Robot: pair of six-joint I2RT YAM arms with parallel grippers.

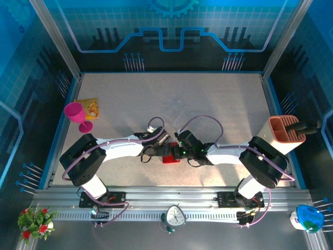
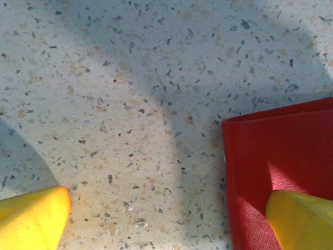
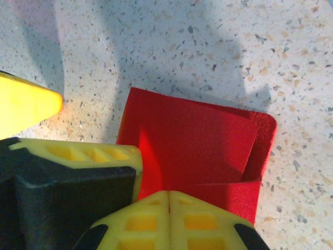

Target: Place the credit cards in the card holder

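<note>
We see our right claw pressed together, its tips at the near edge of the red card holder. Our left claw stands spread, one finger over the holder, which lies flat between both arms.

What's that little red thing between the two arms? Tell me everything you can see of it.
A small red wallet, grained like leather, lies folded on the speckled table, its layered panels ending in a rounded corner. The shut right gripper sits over one edge; one finger of the open left gripper overlaps another.
</note>
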